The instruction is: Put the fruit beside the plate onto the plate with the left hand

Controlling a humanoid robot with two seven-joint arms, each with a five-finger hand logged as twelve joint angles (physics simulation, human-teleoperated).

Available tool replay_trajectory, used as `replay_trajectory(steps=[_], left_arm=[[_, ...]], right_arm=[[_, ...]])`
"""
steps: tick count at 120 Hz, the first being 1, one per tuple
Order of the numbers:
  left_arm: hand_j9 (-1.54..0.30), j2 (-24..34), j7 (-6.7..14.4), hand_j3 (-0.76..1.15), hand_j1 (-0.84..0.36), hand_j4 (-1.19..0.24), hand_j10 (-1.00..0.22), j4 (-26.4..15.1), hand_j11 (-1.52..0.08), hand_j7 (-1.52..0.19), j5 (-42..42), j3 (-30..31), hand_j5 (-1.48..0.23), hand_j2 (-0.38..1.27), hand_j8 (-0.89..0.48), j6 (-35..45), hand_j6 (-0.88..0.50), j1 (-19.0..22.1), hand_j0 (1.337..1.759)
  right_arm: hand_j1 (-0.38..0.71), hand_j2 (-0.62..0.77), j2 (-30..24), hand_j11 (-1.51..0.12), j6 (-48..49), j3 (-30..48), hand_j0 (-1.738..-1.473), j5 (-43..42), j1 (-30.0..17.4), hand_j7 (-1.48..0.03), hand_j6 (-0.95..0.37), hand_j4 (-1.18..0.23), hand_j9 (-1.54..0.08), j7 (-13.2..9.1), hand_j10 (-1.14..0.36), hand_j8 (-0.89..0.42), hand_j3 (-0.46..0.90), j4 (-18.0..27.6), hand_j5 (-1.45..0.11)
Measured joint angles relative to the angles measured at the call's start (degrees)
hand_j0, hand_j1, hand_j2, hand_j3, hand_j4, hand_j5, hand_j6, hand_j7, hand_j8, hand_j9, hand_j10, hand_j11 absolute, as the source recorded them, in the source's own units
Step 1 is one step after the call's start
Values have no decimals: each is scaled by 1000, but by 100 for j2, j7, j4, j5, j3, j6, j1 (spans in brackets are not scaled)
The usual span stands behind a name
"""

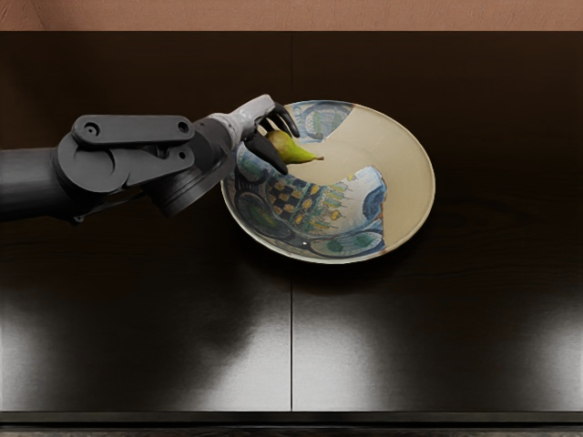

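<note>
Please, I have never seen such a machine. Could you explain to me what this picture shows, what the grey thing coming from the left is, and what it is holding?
This is a single picture, rendered by a simulator. It is taken from the robot's head, looking down at a slant on a dark table. The grey thing is the robot's left arm, coming in from the picture's left edge. It ends in the five-finger left hand. Its fingers are curled around the fat end of a small green-yellow pear, whose stem points right. The hand holds the pear over the left part of a round plate, cream with blue patterned patches, which lies on the table. Whether the pear touches the plate cannot be told. The right arm is not in view.
</note>
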Motion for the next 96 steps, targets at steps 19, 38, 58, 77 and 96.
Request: replay_trajectory(steps=[19,38,58,77,96], left_arm=[[-498,9,-17,0,-38,-376,-367,1,-500,-493,5,-90,-503,180,-279,11,-294,5,1657],[-237,286,-36,0,164,-180,-176,-2,-238,-235,-36,-403,-240,85,-136,-69,-143,-9,1658],[-114,1965,-48,0,259,-87,-85,-282,-114,-113,-930,-1388,-115,39,-67,-1767,-70,191,1658],[-60,3757,-8,0,301,-45,-44,-880,-60,-59,-2132,-1987,-60,19,-36,-4175,-37,557,1658],[-34,4788,160,0,321,-25,-25,-1050,-34,-34,-2559,-2773,-34,11,-20,-5443,-21,1772,1658]], right_arm=[[-329,-4,0,-22,0,0,-1658,0,0,-22,-16,-16,-22,0,-16,-16,0,0,-22],[-329,-4,0,-22,0,0,-1658,0,0,-22,-16,-17,-22,0,-17,-17,0,1,-22],[-329,-4,0,-22,0,0,-1658,0,0,-22,-17,-17,-22,0,-17,-17,0,0,-22],[-329,-3,0,-22,0,0,-1658,0,0,-22,-16,-16,-22,0,-16,-16,0,0,-22],[-329,-3,0,-22,0,0,-1658,0,0,-22,-16,-16,-22,0,-16,-16,0,-1,-22]])
